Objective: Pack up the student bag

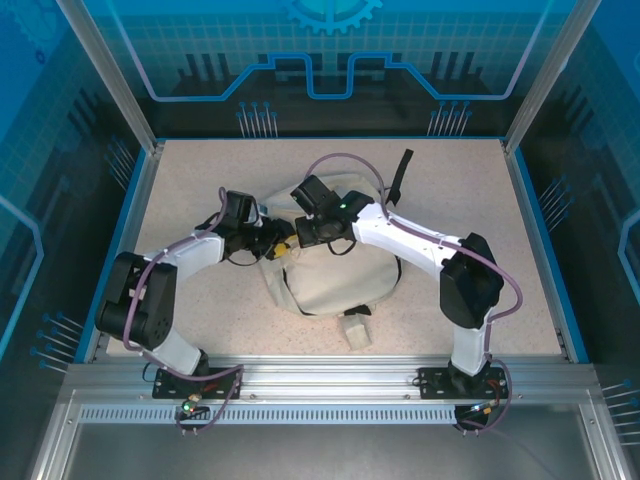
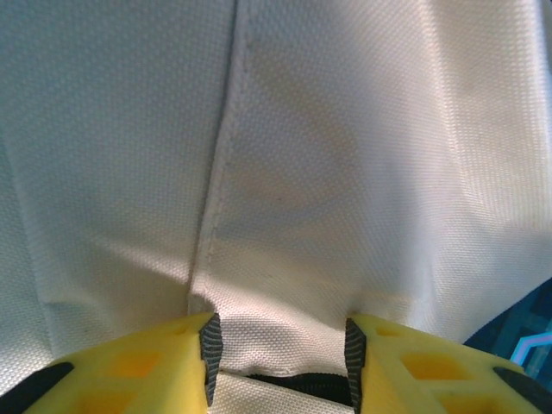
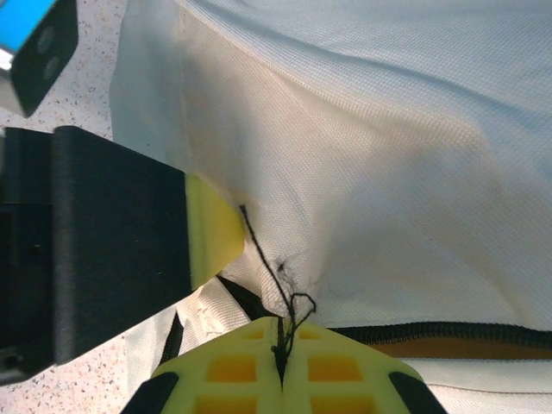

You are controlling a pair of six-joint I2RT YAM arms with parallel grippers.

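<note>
The student bag (image 1: pixel 335 285), cream fabric with black trim, lies flat mid-table. Both grippers meet at its upper left edge. My right gripper (image 3: pixel 280 323) is shut on a thin black cord (image 3: pixel 263 259) that comes off the bag beside the black zip (image 3: pixel 448 329); from above, the right gripper (image 1: pixel 301 238) sits over that edge. My left gripper (image 2: pixel 281 349) stands open, its black pads (image 2: pixel 210 349) apart, with a seamed flap of the bag's fabric (image 2: pixel 285 328) lying between them. One yellow finger of the left gripper (image 3: pixel 211 228) presses against the fabric just left of the cord.
A black strap (image 1: pixel 400 175) trails from the bag toward the back of the table. A small cream piece (image 1: pixel 357 330) lies at the bag's near edge. Blue rails (image 1: pixel 535 220) and metal posts border the speckled tabletop (image 1: pixel 200 180).
</note>
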